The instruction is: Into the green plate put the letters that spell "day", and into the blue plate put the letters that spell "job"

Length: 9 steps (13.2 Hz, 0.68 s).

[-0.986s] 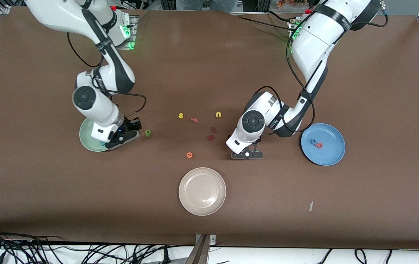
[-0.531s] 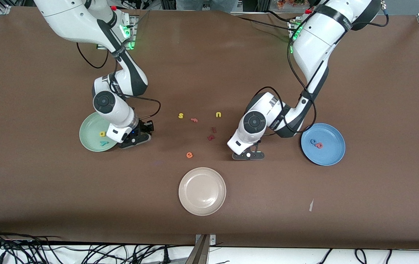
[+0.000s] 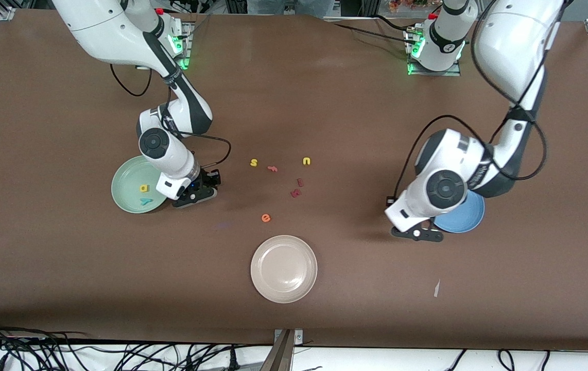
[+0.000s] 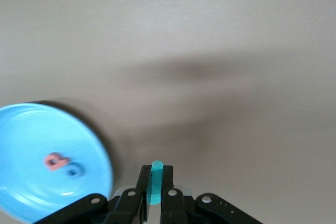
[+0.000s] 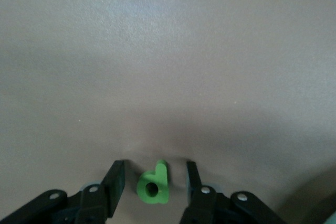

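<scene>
Letters were only partly sorted. The yellow "a" (image 3: 143, 188) and teal "y" (image 3: 145, 201) lay in the green plate (image 3: 124, 180) at mid-left of the front view. I had the right gripper (image 5: 154, 183) spread around the green "d" (image 5: 153, 184) beside that plate, ready to pinch. The left gripper (image 4: 155, 182) pinched the teal "j" (image 4: 155, 177) beside the blue plate (image 4: 31, 129), which held the "b" (image 4: 54, 161) and "o" (image 4: 74, 170).

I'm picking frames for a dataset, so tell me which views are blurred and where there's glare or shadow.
Front view: sharp, evenly lit, soft glare on the cream plate. Left wrist view: smeared with motion blur, the blue plate streaked at its edge, a broad soft shadow across the table, the teal letter in the jaws fuzzy. Right wrist view: softly focused, a pale sheen on the table, the green d fairly clear.
</scene>
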Each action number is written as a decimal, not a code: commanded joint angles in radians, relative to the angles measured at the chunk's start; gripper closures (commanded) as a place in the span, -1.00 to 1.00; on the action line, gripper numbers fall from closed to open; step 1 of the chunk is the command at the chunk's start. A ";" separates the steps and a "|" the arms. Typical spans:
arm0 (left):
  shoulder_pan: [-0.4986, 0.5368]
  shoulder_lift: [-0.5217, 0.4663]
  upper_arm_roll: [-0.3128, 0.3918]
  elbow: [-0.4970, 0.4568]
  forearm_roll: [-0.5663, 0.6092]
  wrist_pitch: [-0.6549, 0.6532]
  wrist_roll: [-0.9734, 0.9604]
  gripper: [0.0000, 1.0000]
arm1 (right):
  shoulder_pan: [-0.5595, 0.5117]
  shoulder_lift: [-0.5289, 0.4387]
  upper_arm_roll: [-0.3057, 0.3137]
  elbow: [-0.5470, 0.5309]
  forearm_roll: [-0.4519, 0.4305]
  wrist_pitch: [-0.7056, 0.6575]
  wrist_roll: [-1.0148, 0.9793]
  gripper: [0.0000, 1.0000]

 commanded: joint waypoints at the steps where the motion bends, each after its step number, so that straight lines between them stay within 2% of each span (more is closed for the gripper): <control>1: 0.055 -0.081 -0.013 -0.130 0.027 0.015 0.073 1.00 | 0.010 -0.004 -0.004 -0.028 0.011 0.025 0.008 -0.11; 5: 0.167 -0.156 -0.013 -0.250 0.027 0.088 0.240 1.00 | 0.010 -0.004 -0.004 -0.036 0.010 0.031 0.007 -0.01; 9: 0.209 -0.139 -0.011 -0.324 0.028 0.235 0.288 1.00 | 0.011 -0.004 -0.004 -0.039 0.007 0.031 0.007 0.18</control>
